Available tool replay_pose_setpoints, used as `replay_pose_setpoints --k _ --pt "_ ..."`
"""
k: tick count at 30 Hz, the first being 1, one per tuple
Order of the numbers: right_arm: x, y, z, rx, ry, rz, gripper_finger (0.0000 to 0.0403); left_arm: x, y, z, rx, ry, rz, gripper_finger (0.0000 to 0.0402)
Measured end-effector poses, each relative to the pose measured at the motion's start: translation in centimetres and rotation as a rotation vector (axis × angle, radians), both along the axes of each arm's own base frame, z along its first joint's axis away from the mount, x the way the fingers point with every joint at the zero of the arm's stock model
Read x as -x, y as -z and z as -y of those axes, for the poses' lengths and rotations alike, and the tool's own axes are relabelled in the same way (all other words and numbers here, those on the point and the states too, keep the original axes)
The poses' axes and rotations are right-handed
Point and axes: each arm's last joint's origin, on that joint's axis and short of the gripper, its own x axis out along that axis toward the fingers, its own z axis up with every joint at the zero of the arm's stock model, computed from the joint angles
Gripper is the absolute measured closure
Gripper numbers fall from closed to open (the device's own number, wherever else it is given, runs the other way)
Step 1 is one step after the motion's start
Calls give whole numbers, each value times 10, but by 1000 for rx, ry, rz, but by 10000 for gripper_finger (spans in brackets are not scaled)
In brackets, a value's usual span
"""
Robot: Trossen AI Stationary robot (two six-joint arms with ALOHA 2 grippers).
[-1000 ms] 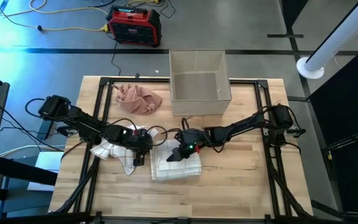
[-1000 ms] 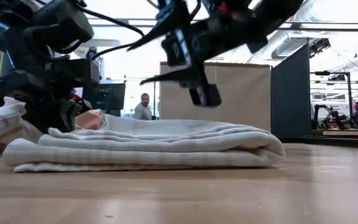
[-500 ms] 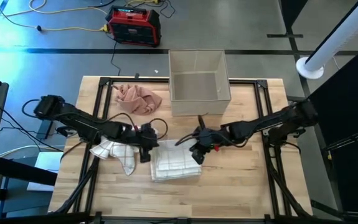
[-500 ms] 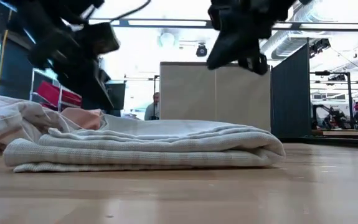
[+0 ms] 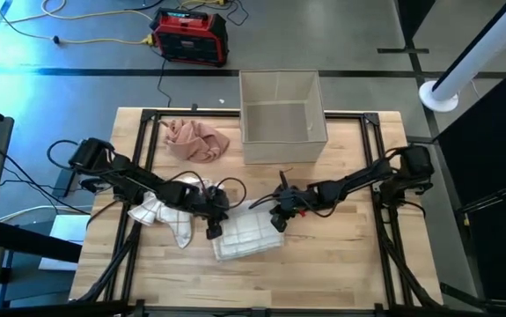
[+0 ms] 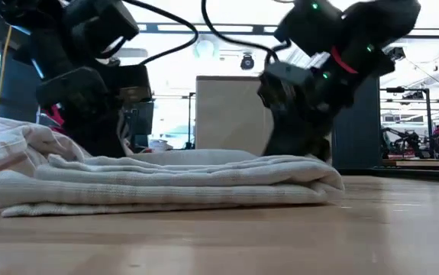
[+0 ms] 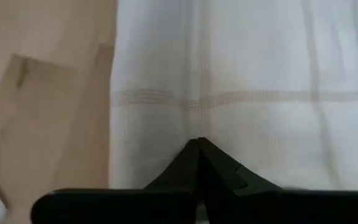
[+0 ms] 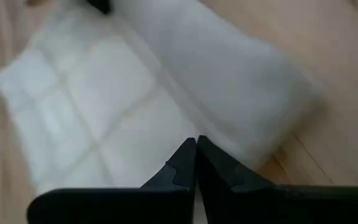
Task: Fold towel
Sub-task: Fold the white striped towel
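A white towel with a faint check [image 5: 248, 236] lies folded in several layers on the wooden table [image 5: 341, 255]; in the low view it shows as a flat stack [image 6: 166, 179]. My left gripper [image 5: 213, 232] is shut at the towel's left edge. My right gripper [image 5: 276, 222] is shut at its far right corner. Both wrist views look down past shut fingers onto the towel's top [image 7: 241, 93] [image 8: 104, 106]. My left gripper sets its shut fingertips [image 7: 198, 146] down on the towel's top layer near the left edge [image 7: 166, 124], slanting down from the table's left. The towel lies flat on the table beneath. My right gripper sets its shut fingertips [image 8: 195, 146] on the top layer near the far right corner [image 8: 166, 118], slanting down from the right. The towel stays flat beneath it.
A second white cloth [image 5: 160, 214] lies crumpled just left of the towel, under my left arm. A pink cloth [image 5: 195, 139] lies bunched at the far left. An open beige box [image 5: 281, 119] stands at the far middle. A black frame [image 5: 147, 158] borders the table.
My right gripper has moved right above the towel, come down on its far right corner, then shut. My left gripper has moved right and toward the near edge, down onto the towel's left edge. The towel has turned slightly, with its left end shifted.
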Motion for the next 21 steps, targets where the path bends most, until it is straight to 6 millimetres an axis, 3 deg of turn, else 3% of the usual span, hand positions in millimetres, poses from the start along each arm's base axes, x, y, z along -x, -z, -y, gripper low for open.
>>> replay_pose_setpoints --k 5,9,11,14,17,21 --pt "16 -1 3 20 -3 -47 403 2 -19 0 45 -49 -1 401" --pt "25 -32 2 87 -103 2 403 0 -60 -4 12 -69 50 401" --pt "25 -50 -1 114 -184 82 403 4 -74 -6 -14 -54 52 401" --pt "24 -59 -5 165 -271 157 403 12 -87 -7 -20 -42 63 401" --pt "16 -54 -3 183 -294 205 403 19 -89 -6 -17 -51 21 401" --pt "-3 -27 0 118 -318 233 403 28 -85 -3 -26 -44 -57 401"
